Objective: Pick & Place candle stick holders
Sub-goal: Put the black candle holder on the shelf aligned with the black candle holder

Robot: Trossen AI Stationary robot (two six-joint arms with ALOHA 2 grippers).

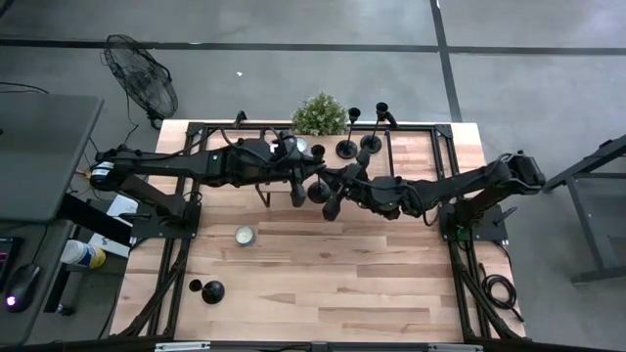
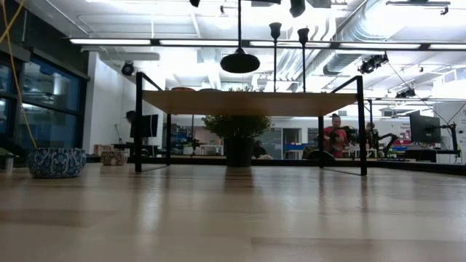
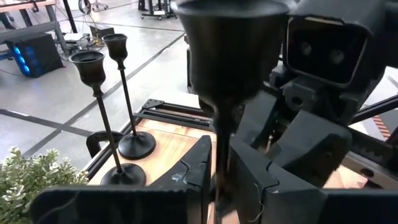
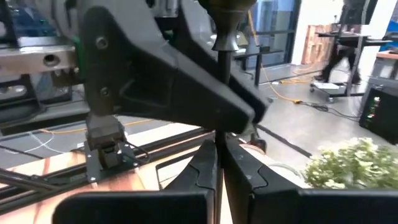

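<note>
Right gripper [image 4: 221, 171] clamped tight on raised candle stick holder [image 2: 239, 60] stem, left gripper [image 3: 222, 180] beside same stem, grip unclear, 2 holders [image 1: 347, 147] on shelf nr plant [image 1: 319, 114]

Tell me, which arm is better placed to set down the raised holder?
Likely the right: the right gripper is shut on the stem of the holder; the left gripper sits at the same stem.

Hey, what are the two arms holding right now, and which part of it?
Right tool is shut on the thin stem of a candle stick holder. Left tool brackets the same stem; its grip cannot be told.
</note>
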